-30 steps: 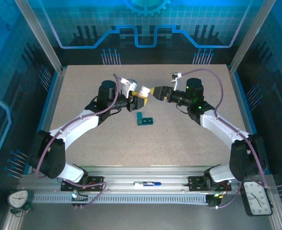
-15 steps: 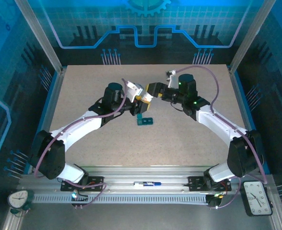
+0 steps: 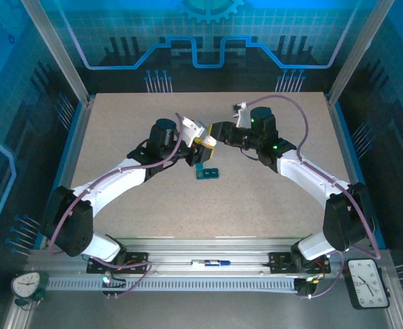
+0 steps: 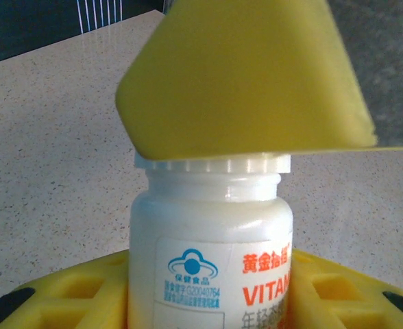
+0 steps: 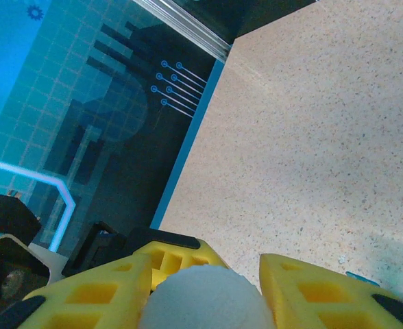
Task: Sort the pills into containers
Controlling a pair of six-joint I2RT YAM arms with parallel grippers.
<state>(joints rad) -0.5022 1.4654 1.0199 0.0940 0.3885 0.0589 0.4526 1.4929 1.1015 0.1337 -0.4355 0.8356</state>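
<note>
Opening bottle: left gripper grips its body, right gripper closed on cap. Teal pill box on surface, just beneath. Next, likely: twist cap off without spilling.

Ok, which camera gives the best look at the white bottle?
The left wrist view: the bottle is close up there, its label readable. The right wrist view catches its cap end-on between yellow fingers. The top view has it tiny and mostly hidden.
</note>
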